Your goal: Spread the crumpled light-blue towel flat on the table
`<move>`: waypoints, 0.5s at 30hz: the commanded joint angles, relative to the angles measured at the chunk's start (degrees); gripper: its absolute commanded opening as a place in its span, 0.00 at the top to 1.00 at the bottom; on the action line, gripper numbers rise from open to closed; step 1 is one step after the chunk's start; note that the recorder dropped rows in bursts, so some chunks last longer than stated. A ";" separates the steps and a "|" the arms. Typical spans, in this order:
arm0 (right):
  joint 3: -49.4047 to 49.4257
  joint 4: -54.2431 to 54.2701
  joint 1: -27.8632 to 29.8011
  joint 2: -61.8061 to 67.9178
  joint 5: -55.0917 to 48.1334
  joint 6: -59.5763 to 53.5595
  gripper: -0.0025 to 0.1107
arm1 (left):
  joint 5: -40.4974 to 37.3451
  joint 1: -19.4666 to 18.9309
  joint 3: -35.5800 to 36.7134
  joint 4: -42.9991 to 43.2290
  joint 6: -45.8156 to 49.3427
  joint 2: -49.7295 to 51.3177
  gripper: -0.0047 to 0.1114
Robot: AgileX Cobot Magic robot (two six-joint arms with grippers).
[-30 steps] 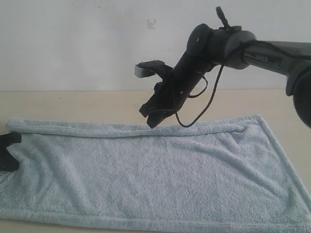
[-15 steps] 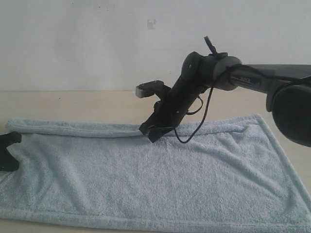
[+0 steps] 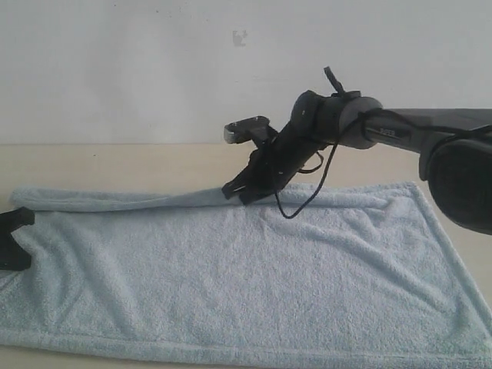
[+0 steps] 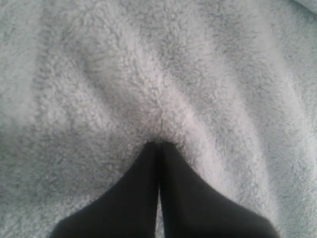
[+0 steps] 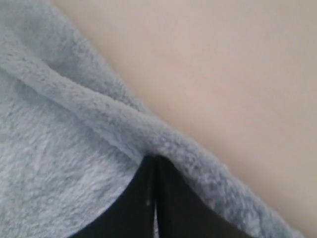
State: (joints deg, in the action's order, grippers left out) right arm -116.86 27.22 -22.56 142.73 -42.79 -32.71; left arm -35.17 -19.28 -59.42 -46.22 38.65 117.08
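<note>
Pinching the folded-over far edge of the towel (image 3: 254, 284), the right gripper (image 3: 244, 190) stands a little above the table (image 3: 115, 165), near the middle of the towel's far side. Compared with half a second ago, it has risen and drawn slightly toward the wall side. The fold, which lay as a low roll on the cloth, is now lifted into a shallow ridge that slopes from the towel's left far corner up to the jaws. In the right wrist view the two fingers (image 5: 143, 198) are pressed together with the thick hem gathered at their tips and bare tabletop just beyond, so the grip appears closed on cloth.

The left gripper (image 3: 11, 238) sits at the towel's left edge and has not shifted over the last second. Its wrist view shows the fingers (image 4: 133, 198) closed to a narrow seam, with pile puckering at the tips, which suggests it is holding that edge down or clamped on it.

The towel itself lies across most of the near table, broadly flat, with soft creases to the right of the raised point. The remaining fault is the turned-over strip along the far side. Judged from this, the lift marks the start of unfolding that strip. Carrying it farther away from the near edge should lay the hem out, provided the left hold keeps the towel from sliding.
</note>
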 commanded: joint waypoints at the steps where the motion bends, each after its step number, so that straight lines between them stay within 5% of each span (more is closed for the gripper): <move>1: -5.05 -1.17 4.63 1.44 3.42 5.98 0.98 | 2.78 0.66 2.47 5.33 0.41 5.27 0.92; 8: -14.01 -1.06 12.35 0.20 -2.99 9.40 0.98 | 3.89 0.66 2.47 5.33 0.41 5.27 0.92; 15: -14.45 7.18 14.00 -4.33 -13.07 -0.31 0.98 | 4.73 0.66 2.09 5.33 0.83 4.89 0.92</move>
State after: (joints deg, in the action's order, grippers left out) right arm -130.82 30.14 -8.68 139.75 -52.93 -29.91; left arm -35.05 -19.28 -59.42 -46.34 38.87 117.11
